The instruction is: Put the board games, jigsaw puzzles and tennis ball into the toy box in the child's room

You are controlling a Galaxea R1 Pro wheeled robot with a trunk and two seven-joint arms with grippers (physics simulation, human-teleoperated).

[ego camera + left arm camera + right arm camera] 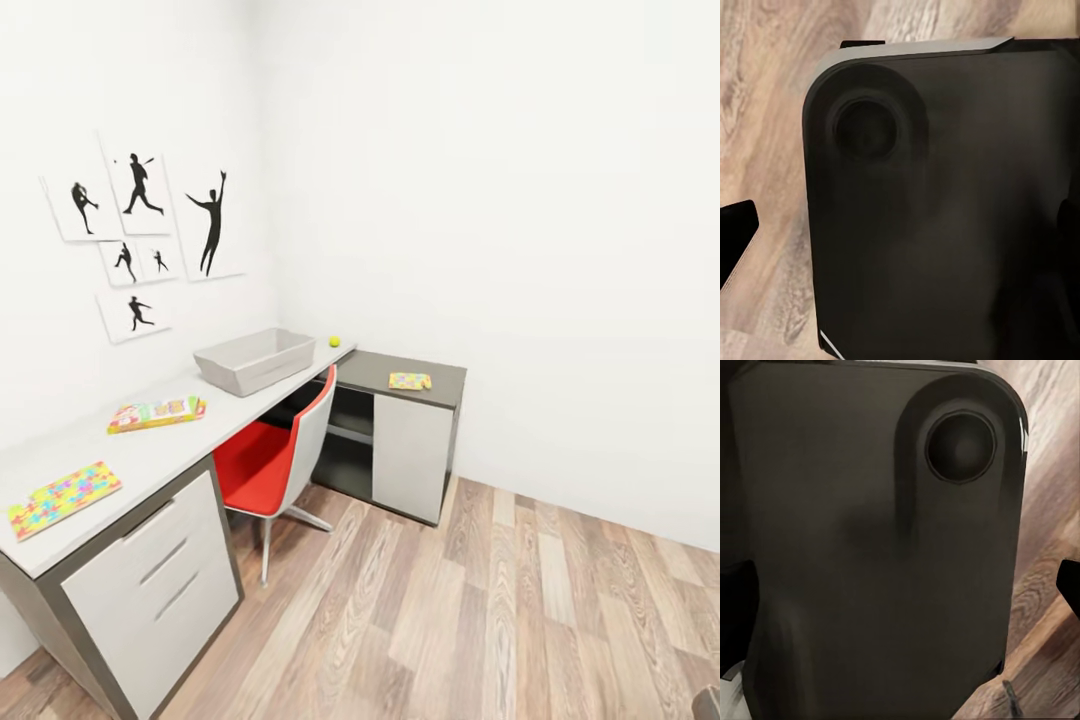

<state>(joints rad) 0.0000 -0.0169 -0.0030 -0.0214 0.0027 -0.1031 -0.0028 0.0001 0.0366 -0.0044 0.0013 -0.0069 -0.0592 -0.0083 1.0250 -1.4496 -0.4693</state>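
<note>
robot stands off from the bench (150,450), arms not up over it. both wrist views look down at a dark rounded robot body panel (945,210) over the wood plank floor (480,620); both tools are open, dark fingertips visible wide apart at the left and right edges.

task things in the head view: toy box (256,360) on the bench near the corner wall. tennis ball (334,341) just beside the box, on the far side toward the corner. yellow-orange board game (157,412) flat on the bench, near the box on its nearer side. one jigsaw puzzle (63,497) at the near end of the bench above the drawers (160,580). second jigsaw puzzle (410,381) on the dark lower side cabinet (405,440), apart from the box.

risks, as judgement: red chair (275,455) sits tucked at the bench between robot and the box, so base or an arm could clip it on approach. ball is round and near the bench edge, a bad nudge could roll it off. puzzles are thin and flat, hard to get a finger under, may slide instead of lift.

all task things are well apart from both tools; nothing held as far as visible. toy box looks empty from here, so the task appears barely begun.
</note>
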